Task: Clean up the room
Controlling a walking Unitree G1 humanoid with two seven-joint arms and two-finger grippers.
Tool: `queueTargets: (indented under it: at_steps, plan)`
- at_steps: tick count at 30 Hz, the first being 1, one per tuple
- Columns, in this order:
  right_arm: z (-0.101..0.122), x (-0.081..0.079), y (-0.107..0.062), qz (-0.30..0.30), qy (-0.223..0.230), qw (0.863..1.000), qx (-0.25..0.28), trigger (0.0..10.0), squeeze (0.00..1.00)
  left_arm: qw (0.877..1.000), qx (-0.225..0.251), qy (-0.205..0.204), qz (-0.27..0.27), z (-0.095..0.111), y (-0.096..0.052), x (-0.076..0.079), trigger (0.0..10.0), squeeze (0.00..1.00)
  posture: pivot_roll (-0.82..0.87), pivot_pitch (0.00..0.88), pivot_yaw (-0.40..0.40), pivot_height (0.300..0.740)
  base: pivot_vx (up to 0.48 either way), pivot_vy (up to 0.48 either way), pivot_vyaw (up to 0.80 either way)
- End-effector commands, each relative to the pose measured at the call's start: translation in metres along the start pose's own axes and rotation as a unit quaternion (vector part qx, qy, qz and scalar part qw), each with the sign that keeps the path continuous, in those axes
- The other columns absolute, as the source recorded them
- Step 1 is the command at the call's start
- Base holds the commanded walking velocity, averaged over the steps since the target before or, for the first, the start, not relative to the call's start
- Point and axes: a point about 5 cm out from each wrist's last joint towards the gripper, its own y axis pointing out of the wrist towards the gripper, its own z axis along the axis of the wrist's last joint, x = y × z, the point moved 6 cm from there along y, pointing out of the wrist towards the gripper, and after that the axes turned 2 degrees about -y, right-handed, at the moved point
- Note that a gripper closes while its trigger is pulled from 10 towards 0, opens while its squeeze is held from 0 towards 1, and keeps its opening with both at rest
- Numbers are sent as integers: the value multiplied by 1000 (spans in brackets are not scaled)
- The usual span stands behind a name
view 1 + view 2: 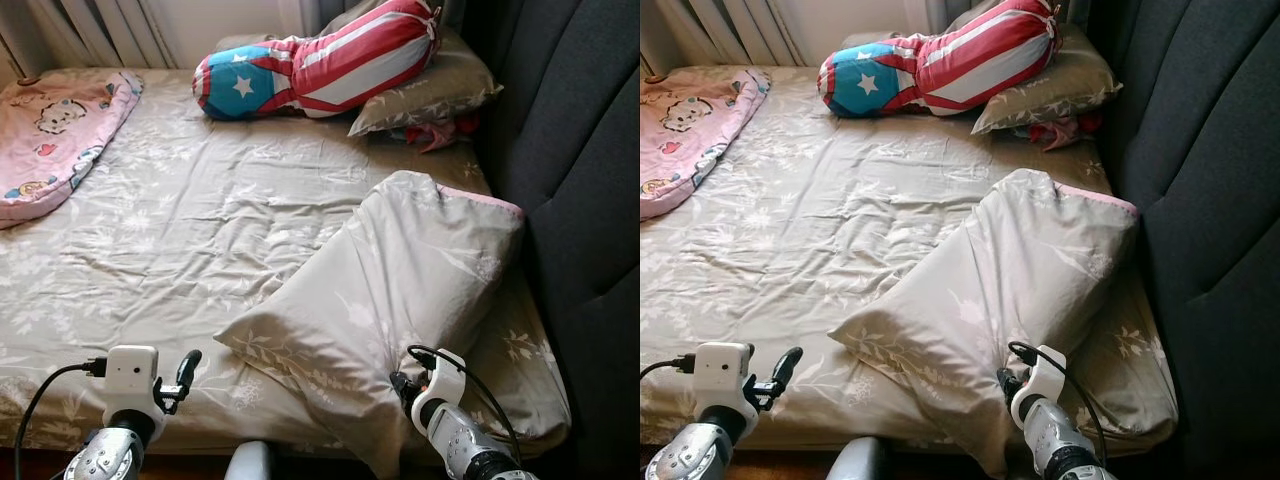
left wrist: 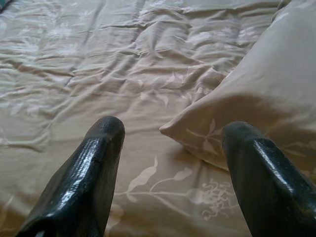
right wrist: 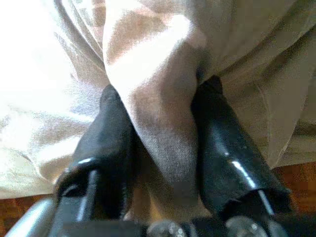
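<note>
step: tidying the bed; judged as the pillow being repositioned, grasp made, placement not done.
head views / pillow: grey leaf-print pillow [image 1: 400,290] lay skewed across the bed's [image 1: 180,230] near right corner, top end leaning on the dark headboard [image 1: 580,180], bottom corner hanging over the near edge.
head views / right gripper [image 1: 1008,384]: sat at the near edge above the pillow's overhanging corner, touching the fabric.
head views / left gripper [image 1: 183,375]: hovered over the near edge, left of the pillow, not touching it.
head views / rest: striped star cushion [image 1: 320,60] and a second grey pillow [image 1: 430,95] lay at the far right corner; pink blanket [image 1: 55,135] at the far left edge.
left wrist / fingers [image 2: 84,182]: spread wide, nothing between them. Pillow corner pointed into the gap from the other finger's side, ahead of the tips, apart from both.
right wrist / fingers [image 3: 222,148]: clamped on a fold of pillow fabric running between them, pinched on both sides. Wood floor [image 3: 296,173] was visible below the bed edge.
next move (judgement): lift and swing the pillow toward the headboard end beside the other pillow; the thin-fold grip may slip, so the left fingers could close on the near corner for support.
</note>
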Motion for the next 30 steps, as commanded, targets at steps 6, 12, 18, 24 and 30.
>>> queueTargets:
  at_steps: [6,12,18,24,30]
  plan:
    - [-50,6,-5,-9,34,997,-63,0,0,1000,2,-8,4,-2,9,1,10000,0,174,88,12,648,0,0,0]
    - [-48,17,-8,-14,29,998,-49,0,0,1000,5,-18,9,-5,17,3,10000,0,138,68,6,648,0,0,0]
    - [-22,47,-11,-72,43,996,6,0,0,1000,7,-26,8,-8,25,7,10000,0,106,31,0,648,0,0,0]
    - [30,86,-25,-135,-13,987,83,0,0,999,15,-29,16,-5,35,4,10000,0,70,0,-13,648,0,0,0]
    - [104,155,-70,-253,-49,948,184,0,0,999,12,-35,19,-12,41,5,10000,0,29,0,-20,648,0,0,0]
